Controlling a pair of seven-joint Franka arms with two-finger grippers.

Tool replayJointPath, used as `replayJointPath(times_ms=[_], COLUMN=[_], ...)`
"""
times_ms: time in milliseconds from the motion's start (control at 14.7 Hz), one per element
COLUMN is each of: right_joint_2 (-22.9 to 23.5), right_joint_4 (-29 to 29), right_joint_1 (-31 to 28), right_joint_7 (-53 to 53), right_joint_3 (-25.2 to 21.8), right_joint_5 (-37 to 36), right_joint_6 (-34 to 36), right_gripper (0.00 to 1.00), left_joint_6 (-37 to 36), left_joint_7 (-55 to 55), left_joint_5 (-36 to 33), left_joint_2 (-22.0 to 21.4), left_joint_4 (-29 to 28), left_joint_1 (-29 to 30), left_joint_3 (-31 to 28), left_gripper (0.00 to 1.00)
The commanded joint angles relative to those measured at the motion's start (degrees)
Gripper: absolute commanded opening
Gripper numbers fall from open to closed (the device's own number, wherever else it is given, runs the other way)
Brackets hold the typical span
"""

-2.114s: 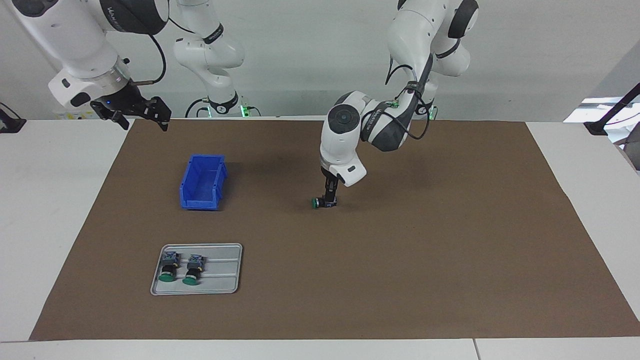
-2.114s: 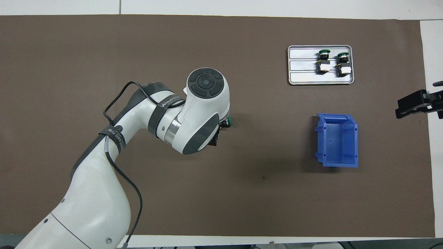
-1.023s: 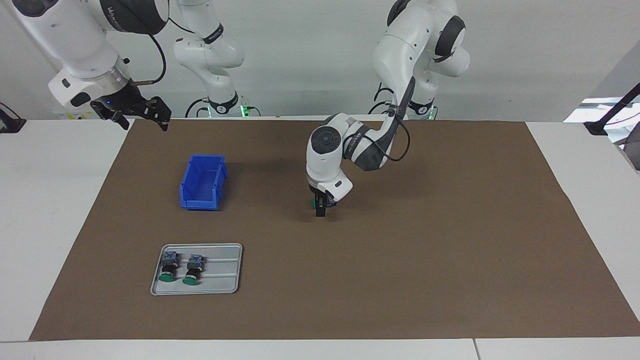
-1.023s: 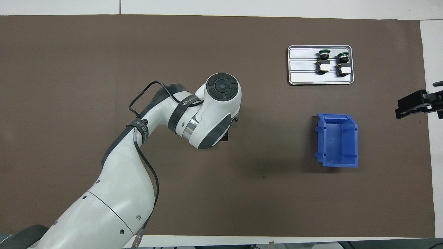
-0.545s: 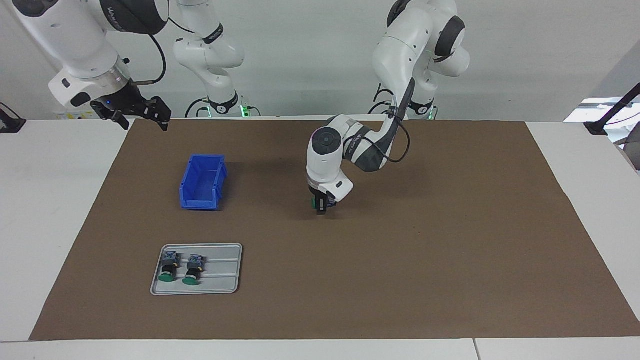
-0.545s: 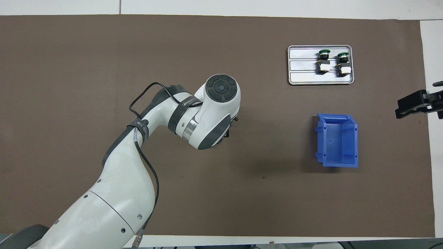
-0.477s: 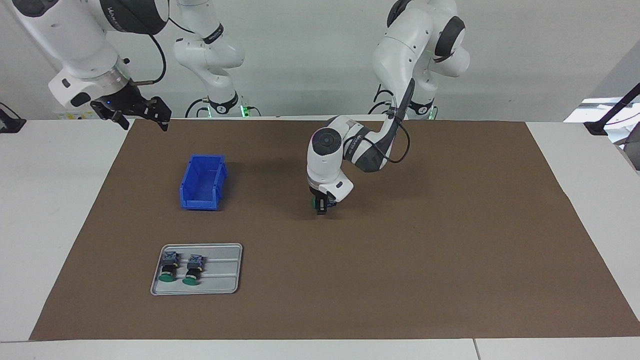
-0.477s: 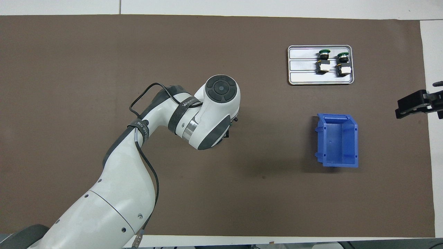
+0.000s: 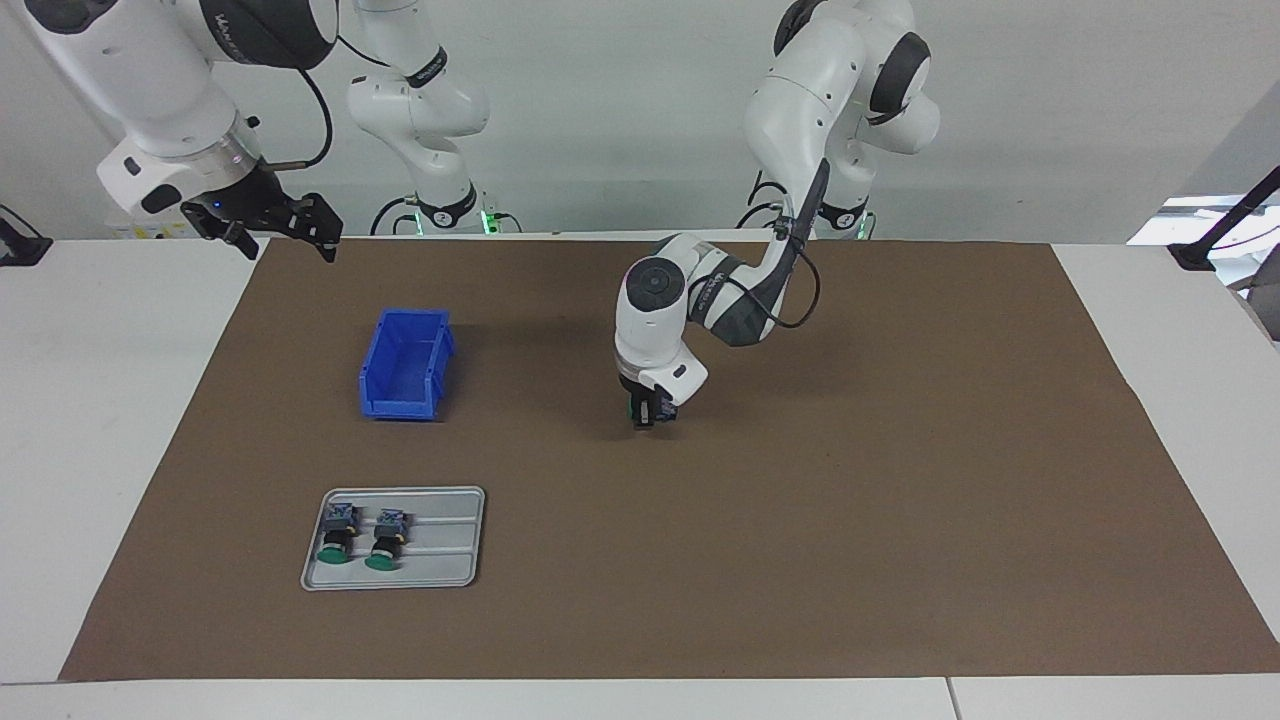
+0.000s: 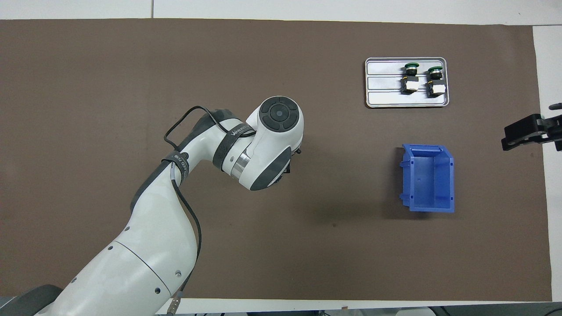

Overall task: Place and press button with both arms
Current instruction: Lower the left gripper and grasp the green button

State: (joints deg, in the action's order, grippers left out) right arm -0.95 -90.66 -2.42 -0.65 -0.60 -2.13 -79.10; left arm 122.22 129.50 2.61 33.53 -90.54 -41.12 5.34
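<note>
A button lies on the brown mat [image 9: 850,500] in the middle of the table; its green cap [image 9: 629,405] and a bit of its grey-blue block show in the facing view. My left gripper [image 9: 643,414] points straight down right at it, one black finger across its body. I cannot tell whether it grips the button. In the overhead view the left arm's wrist [image 10: 272,140] hides both. My right gripper [image 9: 272,228] waits open and empty in the air over the table's edge at the right arm's end, and also shows in the overhead view [image 10: 529,131].
A blue bin [image 9: 405,365] [image 10: 428,177] stands empty toward the right arm's end. A grey metal tray [image 9: 450,545] [image 10: 382,83], farther from the robots than the bin, holds two more green-capped buttons [image 9: 335,535] [image 9: 385,537].
Since two seconds ago the left wrist turned and came down lower beside the button, which kept its place. In the last half second it barely moved. The right arm has not moved.
</note>
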Motion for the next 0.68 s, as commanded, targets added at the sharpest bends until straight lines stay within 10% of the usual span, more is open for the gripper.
replayJointPath(times_ms=[0, 614], right_joint_2=[-1.4, -1.4], right_joint_4=[-1.7, -1.7], right_joint_1=[-0.3, -0.3], right_joint_7=[0.2, 0.2], right_joint_3=[0.3, 0.3], right_joint_5=[0.1, 0.2], right_joint_6=[-0.7, -0.6], right_gripper=[0.99, 0.99], left_joint_6=[0.7, -1.6], left_joint_7=[1.1, -1.3], left_joint_5=[-0.8, -0.5], left_joint_2=[-0.6, -7.1], left_joint_4=[-1.0, -3.0], left_joint_1=[-0.9, 2.6], left_joint_3=[-0.7, -0.5], left_gripper=[0.15, 0.03])
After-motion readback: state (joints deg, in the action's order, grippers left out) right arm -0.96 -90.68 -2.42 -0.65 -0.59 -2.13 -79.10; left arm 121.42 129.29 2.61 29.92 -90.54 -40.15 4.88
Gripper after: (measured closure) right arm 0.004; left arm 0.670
